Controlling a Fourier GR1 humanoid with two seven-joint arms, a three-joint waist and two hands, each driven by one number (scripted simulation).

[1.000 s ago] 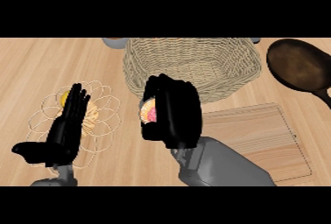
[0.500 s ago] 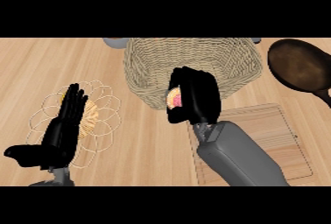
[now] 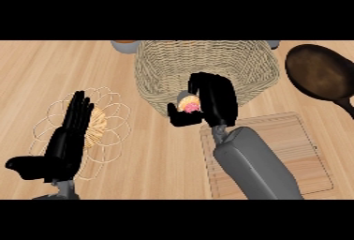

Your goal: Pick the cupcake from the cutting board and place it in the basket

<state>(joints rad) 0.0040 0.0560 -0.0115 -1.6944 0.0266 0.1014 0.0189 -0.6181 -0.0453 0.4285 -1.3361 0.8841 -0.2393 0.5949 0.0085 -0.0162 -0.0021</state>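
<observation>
My right hand (image 3: 214, 101) is curled round the cupcake (image 3: 188, 105), whose pink top and pale wrapper show between thumb and fingers. It hangs over the near rim of the woven basket (image 3: 159, 61), at the basket's front edge. The wooden cutting board (image 3: 304, 154) lies below and to the right, partly hidden by my right forearm. At lower left my left hand (image 3: 66, 140) rests open, fingers straight and pointing up.
A wire flower-shaped trivet (image 3: 114, 122) with a tan disc lies under my left hand. A dark frying pan (image 3: 321, 70) sits at the upper right, beside the basket. An orange thing (image 3: 124, 42) peeks out behind the basket's left edge.
My right hand has carried the cupcake up and to the right, from left of the board to the basket's near rim. The left hand has stayed put.
</observation>
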